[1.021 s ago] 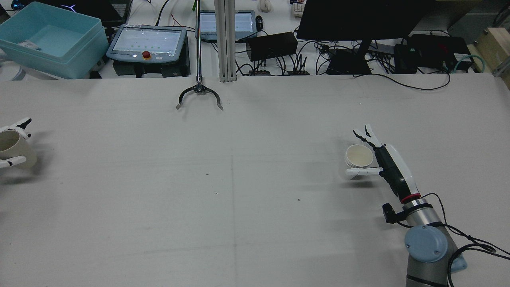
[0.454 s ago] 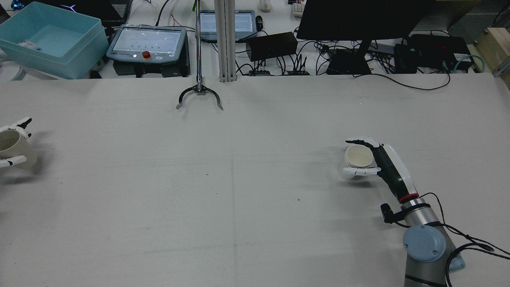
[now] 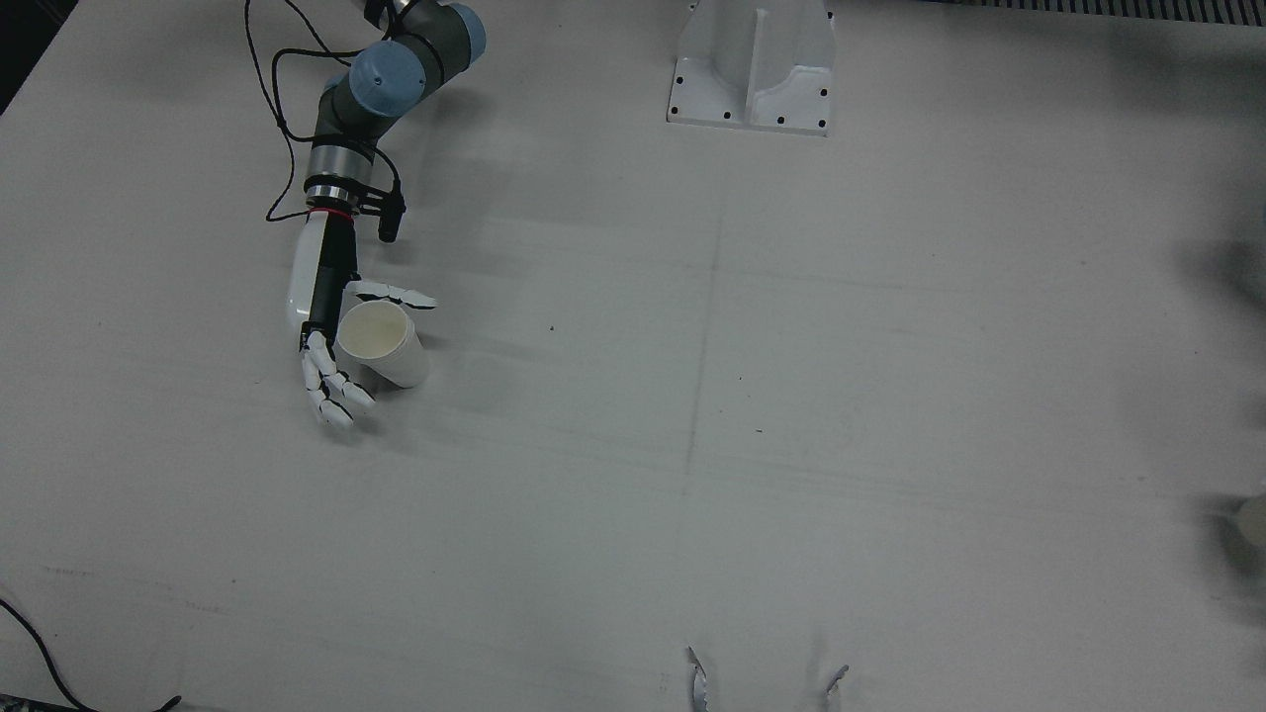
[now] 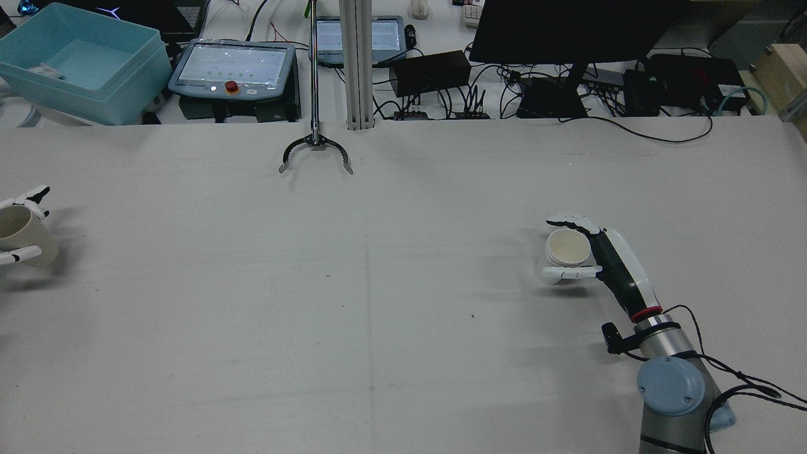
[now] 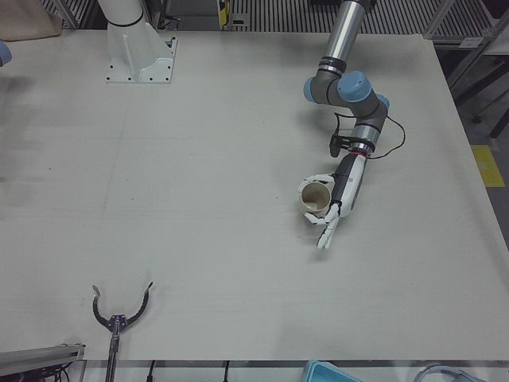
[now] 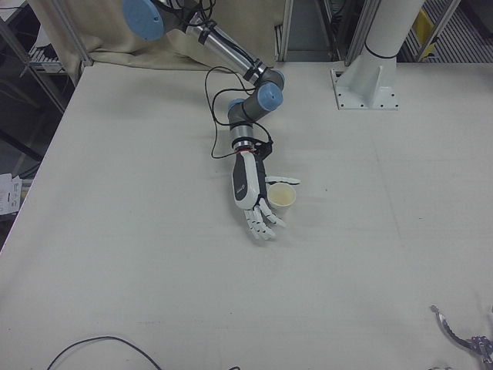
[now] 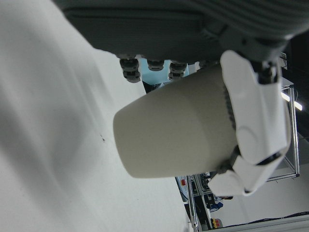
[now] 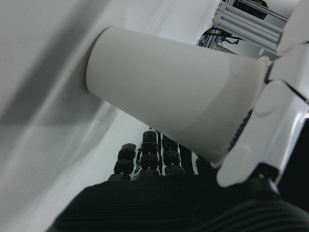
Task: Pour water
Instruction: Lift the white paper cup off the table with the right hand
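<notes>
While your right hand's fingers [image 4: 570, 221] curl over the far side of the right cup [image 4: 567, 247] in the rear view, with the thumb [image 4: 570, 272] on its near side, the front cameras show those fingers reaching straight past the cup. You cannot tell from these pictures whether that grip has closed. The right hand view shows the thumb against the wall near the rim and a gap between the cup and the other fingers.

That cup sits in the crook of the right hand [image 4: 599, 252], standing on the table [image 4: 378, 284] with its mouth up and its long axis close to vertical. It lies on the robot's side of the grabber tool [image 4: 315, 154] and well off to the robot's right of it.

Your left hand [image 5: 343, 191] holds the left cup [image 5: 316, 199], thumb across the wall and fingers behind. That cup is about as far to the robot's left of the tool, at the picture's left edge in the rear view. It looks slightly tilted and perhaps clear of the surface, though I would not swear to it.

The pour turns on this: the two cups are well apart, on opposite sides of the tool. One must cross toward the other, and the left one seems readier to travel.
</notes>
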You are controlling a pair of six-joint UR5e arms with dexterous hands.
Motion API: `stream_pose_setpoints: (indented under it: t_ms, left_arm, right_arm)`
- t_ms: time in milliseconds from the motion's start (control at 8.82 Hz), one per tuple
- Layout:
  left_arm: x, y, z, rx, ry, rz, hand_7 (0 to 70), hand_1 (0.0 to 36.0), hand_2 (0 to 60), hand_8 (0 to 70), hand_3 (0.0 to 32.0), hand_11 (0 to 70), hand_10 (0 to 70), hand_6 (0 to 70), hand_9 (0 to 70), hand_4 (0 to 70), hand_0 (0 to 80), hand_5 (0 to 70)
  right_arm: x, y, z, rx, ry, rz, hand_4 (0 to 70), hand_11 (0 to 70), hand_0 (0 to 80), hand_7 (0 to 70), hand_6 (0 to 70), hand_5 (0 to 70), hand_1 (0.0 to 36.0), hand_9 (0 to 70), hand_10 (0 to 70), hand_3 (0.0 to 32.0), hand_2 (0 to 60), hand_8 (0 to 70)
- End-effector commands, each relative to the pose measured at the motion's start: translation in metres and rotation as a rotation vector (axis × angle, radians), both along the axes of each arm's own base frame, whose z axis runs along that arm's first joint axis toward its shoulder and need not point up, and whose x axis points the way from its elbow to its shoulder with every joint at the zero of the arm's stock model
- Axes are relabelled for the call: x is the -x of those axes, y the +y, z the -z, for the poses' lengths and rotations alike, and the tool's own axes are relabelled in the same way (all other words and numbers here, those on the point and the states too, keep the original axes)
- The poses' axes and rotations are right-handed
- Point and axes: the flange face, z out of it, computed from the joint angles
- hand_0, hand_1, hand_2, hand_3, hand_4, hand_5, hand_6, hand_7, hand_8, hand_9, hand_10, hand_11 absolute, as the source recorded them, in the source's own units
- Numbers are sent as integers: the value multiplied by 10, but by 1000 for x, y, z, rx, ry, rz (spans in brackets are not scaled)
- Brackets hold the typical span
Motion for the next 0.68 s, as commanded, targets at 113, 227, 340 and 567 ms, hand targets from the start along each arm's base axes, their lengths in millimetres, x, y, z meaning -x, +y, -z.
stream_pose_setpoints:
  t_ms: [113, 227, 340, 567]
  left_arm:
    - [0, 0, -1, 1, -1, 0, 90, 360, 600, 15, 0, 98, 50, 29, 32, 261, 448, 660]
    - [0, 0, -1, 1, -1, 0, 90, 360, 600, 15, 0, 98, 50, 30, 33, 260, 446, 658]
    - [0, 0, -1, 1, -1, 0, 91, 360, 600, 16, 0, 98, 49, 30, 33, 260, 446, 657]
    - [2, 0, 0, 0, 0, 5, 90, 360, 600, 15, 0, 97, 49, 29, 32, 258, 438, 656]
  right_arm:
    - [13, 1, 9, -13, 16, 15, 115, 180, 467, 349, 176, 243, 112, 283, 117, 0, 104, 171]
    - [14, 1, 10, -14, 14, 13, 120, 205, 471, 346, 198, 271, 116, 315, 134, 0, 109, 199]
    - [14, 1, 10, -13, 13, 13, 133, 239, 469, 427, 250, 340, 106, 397, 158, 0, 113, 257]
    - [17, 0, 14, -17, 6, 15, 155, 339, 456, 665, 455, 653, 67, 621, 231, 0, 138, 443]
